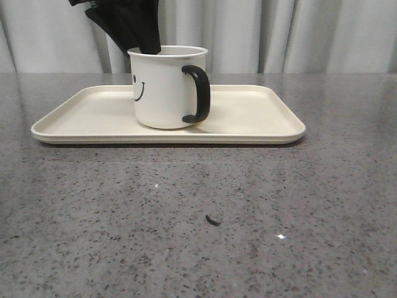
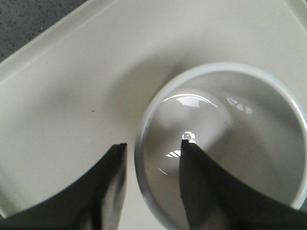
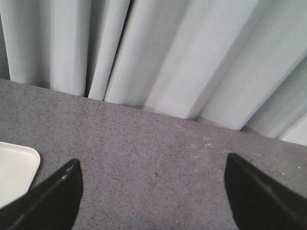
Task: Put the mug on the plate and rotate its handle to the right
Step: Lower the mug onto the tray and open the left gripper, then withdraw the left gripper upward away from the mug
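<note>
behind mug (image 1: pixel 162 87) rim, left hand (image 2: pixel 153 148) straddling wall (fingertips hidden), contact unclear

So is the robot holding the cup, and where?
Yes. The left gripper has the mug by its rim, one jaw inside, one outside. The right gripper is open, holding nothing.

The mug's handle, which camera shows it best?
The front view: the handle shows whole there, black, pointing right off the mug. The left wrist view looks down into the mug with the left gripper straddling its rim, handle unseen. The right wrist view misses the mug.
</note>
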`<state>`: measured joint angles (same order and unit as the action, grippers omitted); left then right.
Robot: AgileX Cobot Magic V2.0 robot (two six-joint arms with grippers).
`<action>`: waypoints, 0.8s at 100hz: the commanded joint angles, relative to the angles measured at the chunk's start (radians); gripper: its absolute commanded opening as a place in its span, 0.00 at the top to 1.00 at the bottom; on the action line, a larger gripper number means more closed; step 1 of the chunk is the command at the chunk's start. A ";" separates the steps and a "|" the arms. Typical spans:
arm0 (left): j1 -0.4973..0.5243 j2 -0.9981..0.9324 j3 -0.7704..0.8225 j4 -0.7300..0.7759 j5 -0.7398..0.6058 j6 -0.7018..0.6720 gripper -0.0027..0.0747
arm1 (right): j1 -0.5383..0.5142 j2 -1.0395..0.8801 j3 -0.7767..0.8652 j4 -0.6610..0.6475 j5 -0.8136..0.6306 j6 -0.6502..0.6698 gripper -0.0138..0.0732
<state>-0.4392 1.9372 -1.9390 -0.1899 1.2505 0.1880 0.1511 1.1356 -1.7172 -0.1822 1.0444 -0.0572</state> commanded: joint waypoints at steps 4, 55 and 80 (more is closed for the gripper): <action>-0.009 -0.053 -0.074 -0.026 0.013 -0.001 0.55 | 0.001 -0.008 -0.030 -0.018 -0.062 -0.010 0.16; -0.005 -0.201 -0.335 0.076 0.013 -0.007 0.56 | 0.001 -0.008 -0.030 -0.017 -0.060 -0.010 0.16; -0.005 -0.391 -0.335 0.307 0.013 -0.065 0.56 | 0.001 -0.008 -0.030 -0.006 -0.066 -0.010 0.16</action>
<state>-0.4392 1.6494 -2.2421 0.0360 1.2705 0.1558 0.1511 1.1356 -1.7172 -0.1822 1.0466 -0.0572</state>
